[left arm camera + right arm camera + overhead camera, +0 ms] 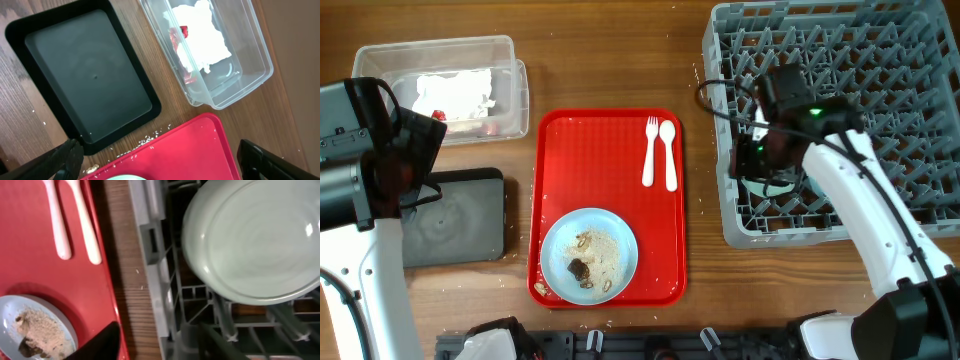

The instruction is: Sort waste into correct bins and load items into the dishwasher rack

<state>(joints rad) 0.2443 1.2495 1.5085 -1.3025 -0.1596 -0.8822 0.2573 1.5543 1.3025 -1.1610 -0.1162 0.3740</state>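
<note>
The crumpled white wrapper [455, 95] with red marks lies in the clear tub [380, 62], also in the left wrist view [200, 35]. The black tray [460, 215] sits beside it. The light blue plate [615, 225] with beige crumbs [600, 248] and brown scraps [579, 268] is on the red tray. The white fork [649, 150] and spoon [669, 152] lie there too. The mint green bowl [250, 235] sits in the grey rack [880, 60]. My right gripper [160, 345] is open and empty over the rack's left edge. My left gripper [160, 167] is open and empty above the black tray. The yellow cup and the light blue bowl are out of view.
The flat red tray [605, 135] lies mid-table between the bins and the rack. Loose rice crumbs [150, 140] lie on the wood between the black tray and the red tray. A brown scrap [540, 290] sits at the red tray's front left corner.
</note>
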